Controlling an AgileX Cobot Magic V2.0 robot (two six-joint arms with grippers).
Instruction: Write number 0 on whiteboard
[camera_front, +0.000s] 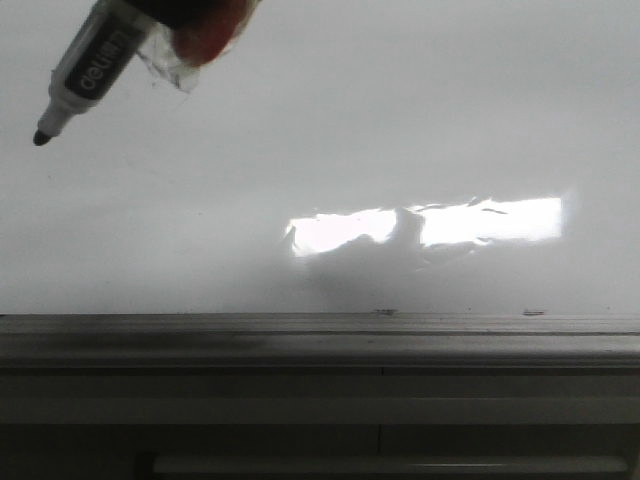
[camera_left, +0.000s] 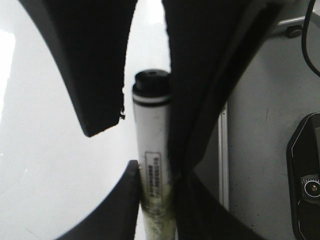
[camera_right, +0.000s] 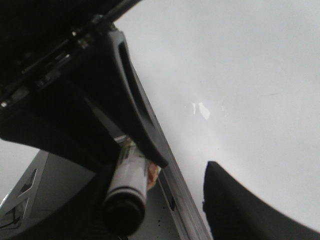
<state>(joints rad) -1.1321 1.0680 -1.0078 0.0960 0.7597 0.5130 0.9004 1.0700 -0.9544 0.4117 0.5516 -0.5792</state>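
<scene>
While the black-tipped marker with a grey-and-white barrel (camera_front: 82, 72) hung tilted at the upper left of the frame, its tip stood just off the large glossy white whiteboard (camera_front: 330, 120), which bore no drawn loop. The left hand (camera_left: 152, 175) was clamped on the marker; the right hand (camera_right: 185, 175) was parted and held nothing.

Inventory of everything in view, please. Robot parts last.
whiteboard: 1, glossy white, fills front view; no writing visible
light glare: 1, bright, board right of centre
edge rail: 1, grey, board's near edge
marker: 1 in front view, white body, black tip, taped, upper left; one in each wrist view, possibly the same
black device: 1, on grey surface beside board
left gripper: black, closed on marker
right gripper: black, open, marker beside one finger
</scene>
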